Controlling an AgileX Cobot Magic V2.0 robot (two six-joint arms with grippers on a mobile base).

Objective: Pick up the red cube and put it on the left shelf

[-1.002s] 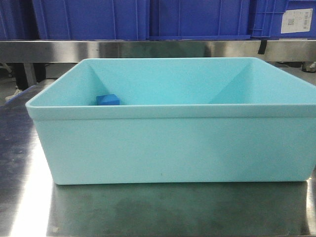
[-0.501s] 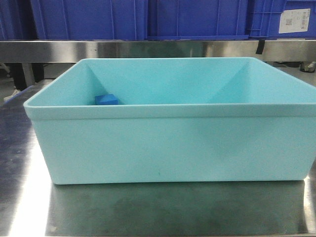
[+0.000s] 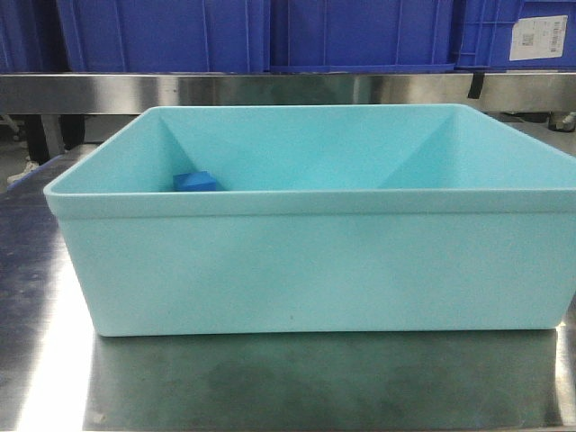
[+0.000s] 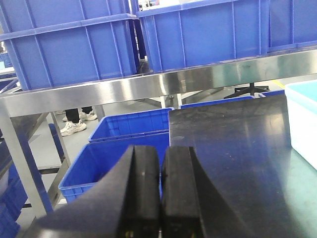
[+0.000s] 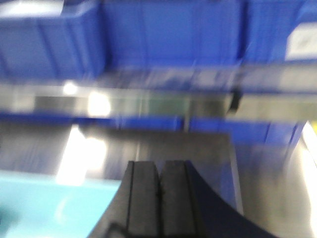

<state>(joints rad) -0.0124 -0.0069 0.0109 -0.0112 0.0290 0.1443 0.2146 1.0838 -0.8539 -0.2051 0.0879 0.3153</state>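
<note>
Since one second ago the front view has shifted only slightly: the teal bin (image 3: 315, 270) sits a touch further left in the picture, and its contents are unchanged. The left shelf (image 3: 270, 90) runs across the background behind the bin, its steel rail carrying a row of blue crates (image 3: 162, 36). The bin stands on the steel bench (image 3: 315, 378) and fills most of the front view. The left pincer (image 4: 161, 198) is closed, pads pressed together on nothing, above the bench's left end and facing the shelf. The right pincer (image 5: 158, 198), in a blurred view, likewise shows its pads meeting on nothing. A small blue block (image 3: 195, 181) lies in the bin's rear left corner. A white label (image 3: 538, 38) on the rightmost crate bears a code; its print is illegible. The red cube shows in no view, so its position cannot be told.
</note>
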